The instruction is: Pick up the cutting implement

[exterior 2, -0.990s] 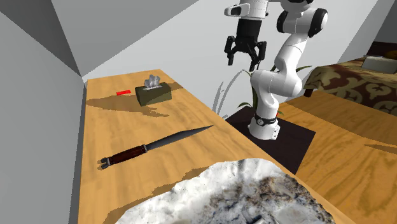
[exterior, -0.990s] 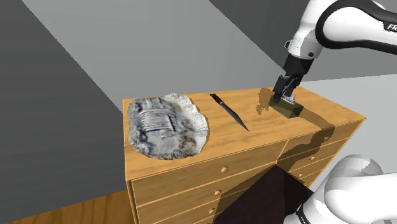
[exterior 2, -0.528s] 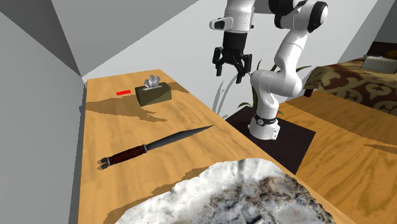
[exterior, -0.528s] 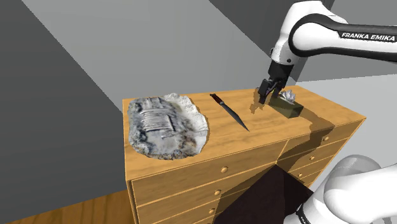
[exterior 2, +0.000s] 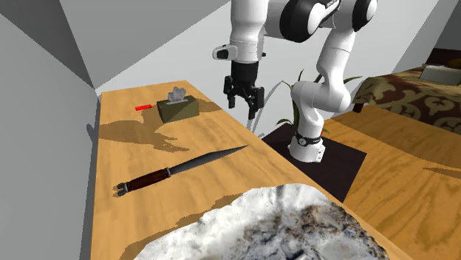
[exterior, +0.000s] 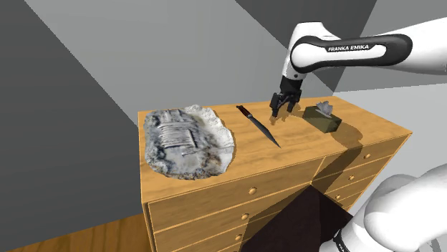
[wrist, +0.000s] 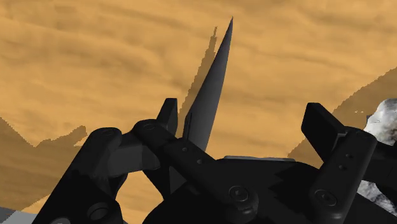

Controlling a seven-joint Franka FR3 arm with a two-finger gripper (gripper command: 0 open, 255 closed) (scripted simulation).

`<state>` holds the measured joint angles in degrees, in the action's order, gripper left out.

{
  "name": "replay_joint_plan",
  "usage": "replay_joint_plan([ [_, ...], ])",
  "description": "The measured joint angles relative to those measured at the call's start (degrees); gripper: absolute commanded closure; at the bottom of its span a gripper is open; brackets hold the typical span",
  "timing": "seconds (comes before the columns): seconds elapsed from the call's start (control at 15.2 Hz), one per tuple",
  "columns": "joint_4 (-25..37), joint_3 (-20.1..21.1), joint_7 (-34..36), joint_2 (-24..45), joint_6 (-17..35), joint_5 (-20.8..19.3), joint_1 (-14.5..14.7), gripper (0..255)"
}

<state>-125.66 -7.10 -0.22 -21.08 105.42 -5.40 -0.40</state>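
Observation:
The knife [exterior: 258, 126] has a dark blade and a brown handle and lies flat on the wooden dresser top [exterior: 308, 147]. In the second exterior view the knife [exterior 2: 181, 167] points its tip at the dresser's edge. My black gripper [exterior: 279, 109] hangs open above the wood, beside the blade's tip end, between the knife and the tissue box. From the second exterior view the gripper [exterior 2: 244, 103] is empty, with its fingers pointing down. The wrist view has the blade [wrist: 213, 89] running away from the gripper [wrist: 243, 112], nearer to one of the fingers [wrist: 168, 113] and touching neither.
An olive tissue box [exterior: 321, 118] stands on the dresser's end nearest the arm, with a small red item [exterior 2: 143, 108] behind it. A large grey-white crumpled mass [exterior: 185, 141] covers the other end. Drawers with round knobs [exterior: 252, 191] face front.
The arm has swung from above the tissue box toward the shoulder view's left and come lower, now beside the knife's tip end. The gripper has stayed open. The knife has not moved.

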Motion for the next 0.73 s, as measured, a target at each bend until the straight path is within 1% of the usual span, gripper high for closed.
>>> replay_joint_plan([
  [0.2, 3.54, -1.04, -0.16, 6.6, 2.74, 0.55, -0.38, 0],
  [0.4, 5.77, -1.87, -0.19, 12.11, 5.58, 1.21, -0.79, 0],
  [0.73, 14.22, -2.68, -0.02, 23.98, 8.18, 3.25, -1.33, 0],
])
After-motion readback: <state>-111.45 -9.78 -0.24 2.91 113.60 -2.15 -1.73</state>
